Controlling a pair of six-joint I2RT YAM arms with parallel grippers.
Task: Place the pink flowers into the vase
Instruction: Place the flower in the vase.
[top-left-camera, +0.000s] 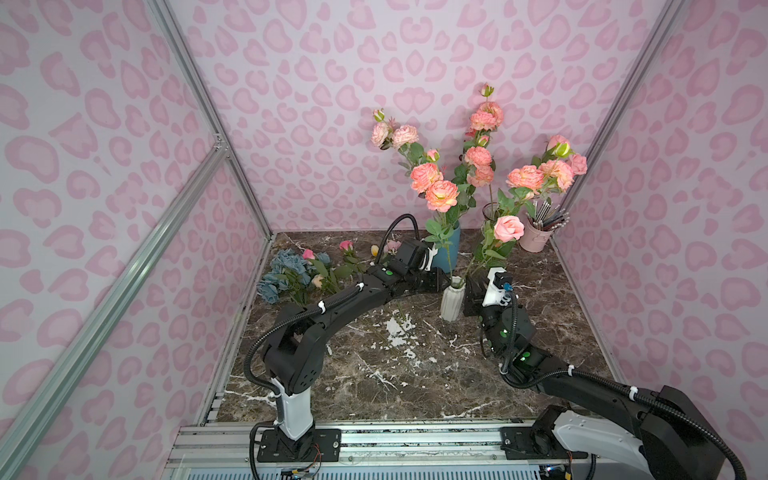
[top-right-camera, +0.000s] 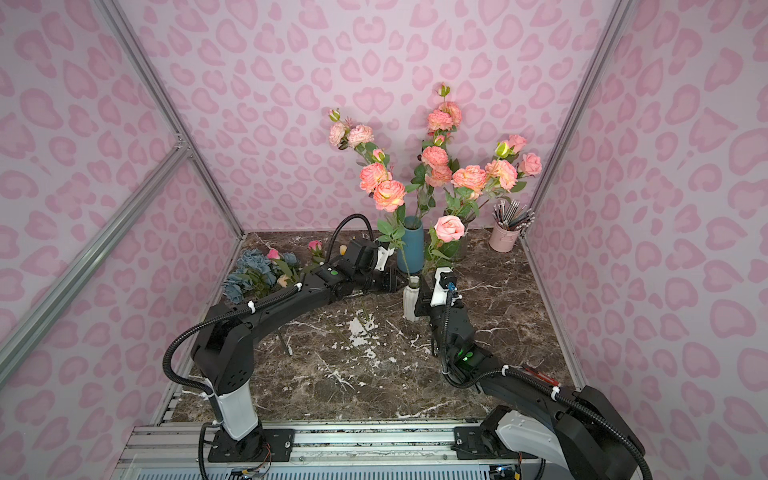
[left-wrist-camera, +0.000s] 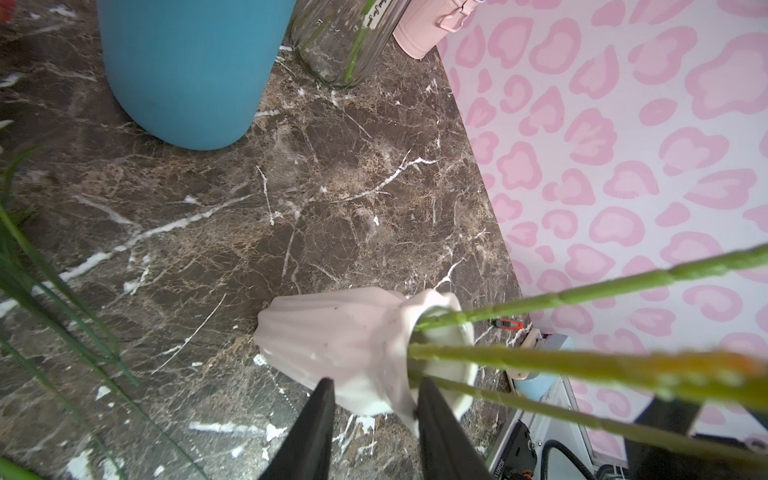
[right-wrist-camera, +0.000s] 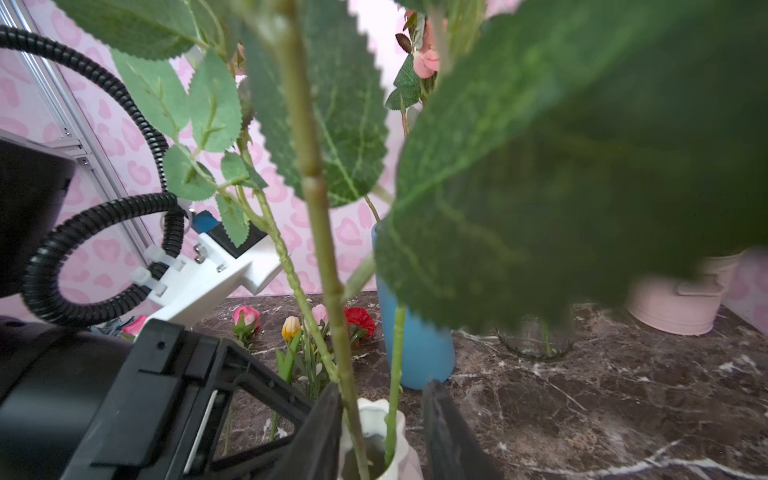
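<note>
You are looking at pink flowers (top-left-camera: 508, 227) already standing in the white vase (top-left-camera: 452, 300), which is sitting mid-bench towards the back. The left wrist view is showing three green stems (left-wrist-camera: 540, 299) running into its mouth, and in both top views a pink rose and a salmon spray (top-left-camera: 440, 195) are leaning up out of it

Your left gripper (left-wrist-camera: 374, 399) is standing part open just beside the vase's ribbed neck, not clasping it. Your right gripper (right-wrist-camera: 382, 399) is standing part open astride the vase mouth. One stem is brushing a jaw, and as far as the views show it is holding nothing

So the job is looking partly done. Loose pink roses (top-left-camera: 345, 246) are lying flat on the bench (top-left-camera: 395, 374) at the back left, beside the hydrangea bunch (top-left-camera: 282, 274), a yellow tulip (right-wrist-camera: 291, 328) and a red carnation (right-wrist-camera: 359, 320), and I am judging that those roses are what is left

Room is tightest behind the vase:
- The blue vase (top-left-camera: 455, 245) is standing just behind it.
- The glass jar (top-left-camera: 492, 212) and pink bucket (top-left-camera: 536, 239) are crowding the back right corner.
- Leaves are hanging over your right wrist camera.
- The loose roses are lying near the left wall, with your left arm stretching across in front of them.

The bench in front of the vase is lying open, so I am judging a pull-back towards the near edge to be the clearest way out for either arm
</note>
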